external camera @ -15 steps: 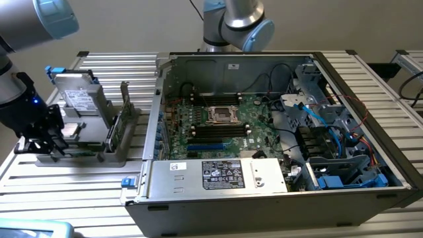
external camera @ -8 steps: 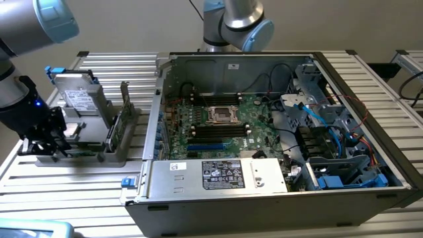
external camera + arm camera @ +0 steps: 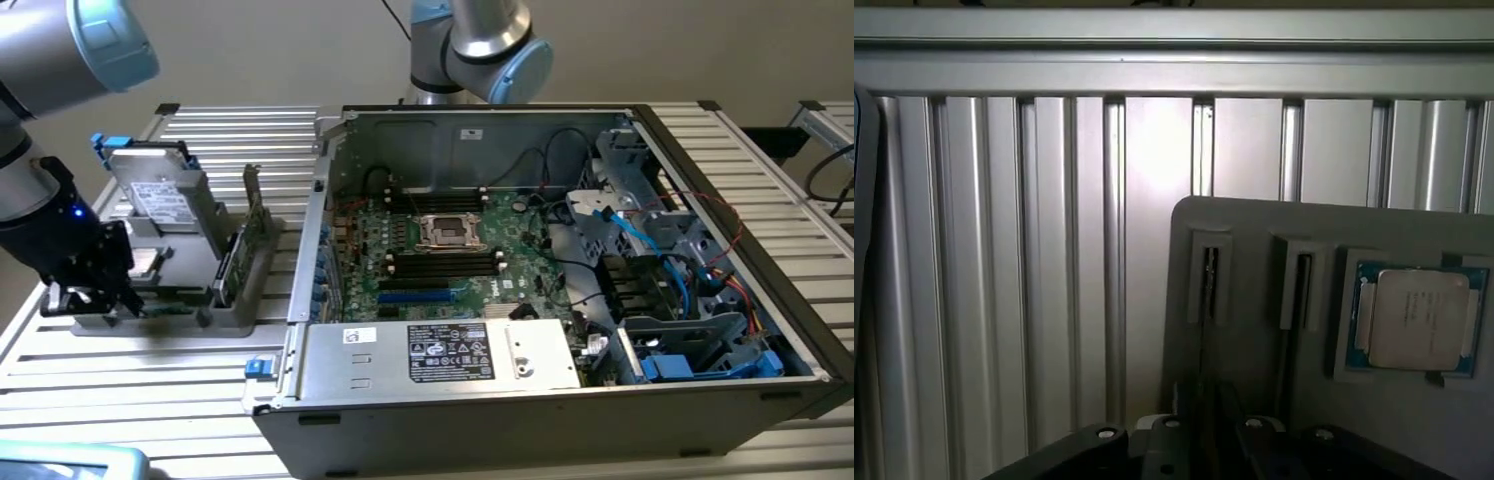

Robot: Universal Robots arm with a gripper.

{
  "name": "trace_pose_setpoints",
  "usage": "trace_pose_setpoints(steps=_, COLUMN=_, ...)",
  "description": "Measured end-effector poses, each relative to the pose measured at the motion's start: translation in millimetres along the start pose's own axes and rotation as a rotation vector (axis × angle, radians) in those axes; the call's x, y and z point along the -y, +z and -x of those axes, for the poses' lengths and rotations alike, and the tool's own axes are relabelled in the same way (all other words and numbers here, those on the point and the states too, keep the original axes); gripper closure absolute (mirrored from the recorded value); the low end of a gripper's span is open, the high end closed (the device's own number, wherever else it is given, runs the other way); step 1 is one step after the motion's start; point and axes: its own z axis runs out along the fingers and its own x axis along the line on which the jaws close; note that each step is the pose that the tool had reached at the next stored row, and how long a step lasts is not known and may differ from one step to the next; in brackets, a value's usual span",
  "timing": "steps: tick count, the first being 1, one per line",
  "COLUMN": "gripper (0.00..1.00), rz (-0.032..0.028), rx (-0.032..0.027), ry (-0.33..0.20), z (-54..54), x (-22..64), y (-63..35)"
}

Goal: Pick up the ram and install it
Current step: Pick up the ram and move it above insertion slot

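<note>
Evidently not yet lifted, the ram (image 3: 240, 250), a long, thin green circuit-board stick, stands on its long edge in a slot of the pale grey moulded parts holder (image 3: 160, 322). The holder sits on the slatted aluminium table (image 3: 160, 380), at the exterior view's left of the open grey computer case (image 3: 400, 430). Standing the ram on edge probably leaves its upper rim free to be pinched from above.

A silver hard drive with a blue tab (image 3: 160, 195) stands at the far end of the same holder, with the processor between it and the ram. The side toward the case wall has an upright green circuit card standing close.

The black gripper (image 3: 87, 290) hangs low at the holder's end on the exterior view's left, its fingers around the ram. Whether it is open or closed cannot be told.

From the wrist, two narrow slots (image 3: 1209, 280) and a square silver processor chip (image 3: 1414, 320) show in the holder.

Inside the case, the green motherboard (image 3: 534, 235) lies flat with long black memory slots (image 3: 441, 266) reachable from above, though the case's upright walls hem the edges.
</note>
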Motion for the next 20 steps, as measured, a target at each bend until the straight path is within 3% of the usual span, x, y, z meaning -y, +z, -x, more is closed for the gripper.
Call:
trace_pose_setpoints(steps=2, gripper=0.85, rz=0.0000, rx=-0.0012, ry=0.000, z=0.0, x=-1.1, y=-0.1)
trace_pose_setpoints(steps=8, gripper=0.85, rz=0.0000, rx=-0.0026, ry=0.000, z=0.0, x=-5.0, y=-3.7)
trace_pose_setpoints(steps=20, gripper=0.85, rz=-0.0001, rx=-0.0025, ry=0.000, z=-4.6, x=-15.0, y=-56.4)
